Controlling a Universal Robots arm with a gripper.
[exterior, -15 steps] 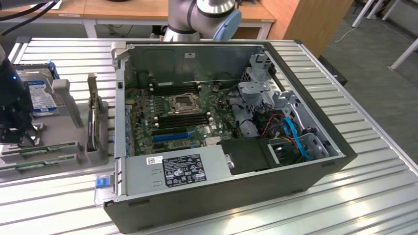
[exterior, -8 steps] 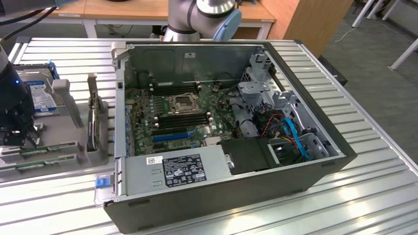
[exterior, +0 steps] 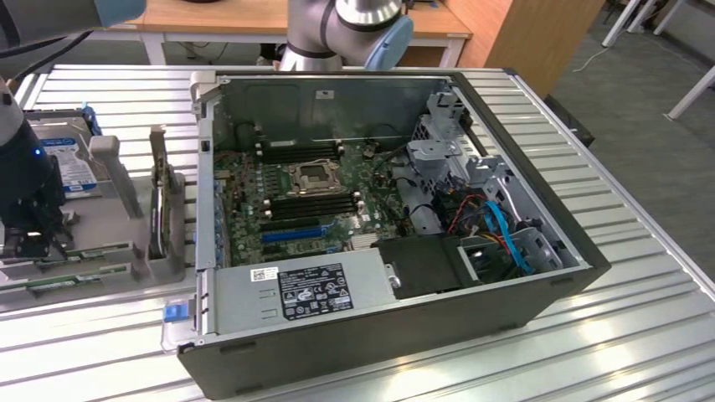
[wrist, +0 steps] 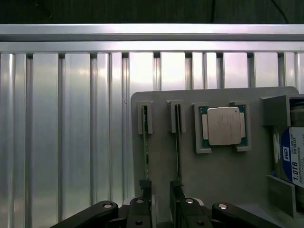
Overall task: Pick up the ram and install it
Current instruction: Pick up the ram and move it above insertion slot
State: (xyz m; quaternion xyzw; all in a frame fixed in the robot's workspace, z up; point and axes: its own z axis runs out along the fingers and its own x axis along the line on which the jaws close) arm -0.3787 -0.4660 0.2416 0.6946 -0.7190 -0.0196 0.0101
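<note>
A silver table top of ribbed aluminium slats [exterior: 637, 285] carries everything. In the exterior view its grooves run from side to side, and 2 large things stand directly on it. An open black-and-grey metal desktop computer case [exterior: 369, 356] lies on its side near the middle, open face up. Just beside it, at the exterior view's left, sits a grey plastic holder plate with raised slots [exterior: 112, 230]. A small blue plastic piece [exterior: 173, 312] shows at the case's near corner; whether it rests on the table top or belongs to the case cannot be told. In the wrist view the holder plate [wrist: 223, 175] lies flat on the table top [wrist: 61, 133], apart from the raised edge rail [wrist: 152, 32].
</note>
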